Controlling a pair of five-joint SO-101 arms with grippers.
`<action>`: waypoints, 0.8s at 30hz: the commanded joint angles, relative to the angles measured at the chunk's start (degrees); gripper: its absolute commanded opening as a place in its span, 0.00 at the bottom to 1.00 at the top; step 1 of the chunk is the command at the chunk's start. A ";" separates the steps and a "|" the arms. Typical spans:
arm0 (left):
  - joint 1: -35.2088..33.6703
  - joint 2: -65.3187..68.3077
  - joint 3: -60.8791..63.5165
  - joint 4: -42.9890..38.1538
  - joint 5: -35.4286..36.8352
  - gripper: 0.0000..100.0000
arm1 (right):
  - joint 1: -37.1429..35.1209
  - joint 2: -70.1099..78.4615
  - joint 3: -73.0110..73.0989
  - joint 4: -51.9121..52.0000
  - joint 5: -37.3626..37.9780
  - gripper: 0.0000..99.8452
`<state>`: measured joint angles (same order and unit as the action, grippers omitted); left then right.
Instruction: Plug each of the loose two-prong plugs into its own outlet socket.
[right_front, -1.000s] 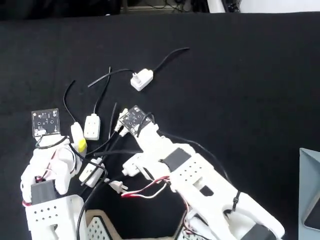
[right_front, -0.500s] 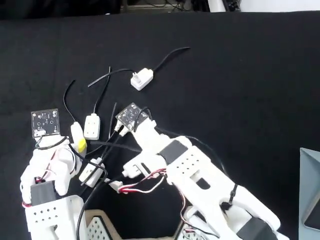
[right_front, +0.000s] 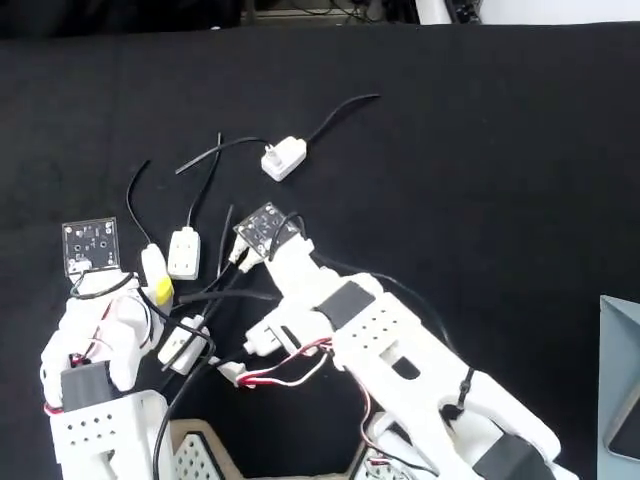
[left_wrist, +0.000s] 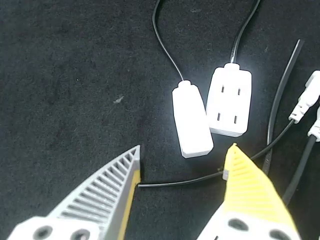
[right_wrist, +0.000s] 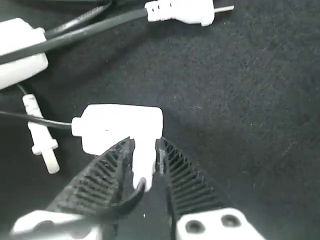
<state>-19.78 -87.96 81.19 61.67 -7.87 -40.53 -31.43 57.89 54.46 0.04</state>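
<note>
White plug (right_wrist: 120, 125) sits pinched in the right claw (right_wrist: 145, 146).

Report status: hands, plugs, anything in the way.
Left hand open near socket block. Right hand shut on white plug. Another two-prong plug lies loose. Black cable crosses below left hand.

plug (right_wrist: 120, 127) prongs hidden in grip; white block (right_wrist: 20, 72) cut off at edge; grey object (right_front: 620, 375) cut by edge

Black cloth-covered table (right_front: 520, 150); perhaps pale wall (right_front: 560, 10) behind
</note>
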 joint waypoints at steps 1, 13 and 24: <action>-0.40 -0.53 -0.22 0.00 0.18 0.27 | -1.49 0.48 2.42 -6.33 -0.53 0.01; -0.40 -0.53 -0.22 0.00 0.18 0.27 | 1.23 -13.05 9.63 -11.25 -0.53 0.01; -0.40 -0.53 -0.22 0.00 0.18 0.27 | 1.14 -28.00 12.97 -7.82 -0.62 0.01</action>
<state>-19.78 -87.96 81.19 61.67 -7.87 -40.00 -56.75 71.52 44.18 0.04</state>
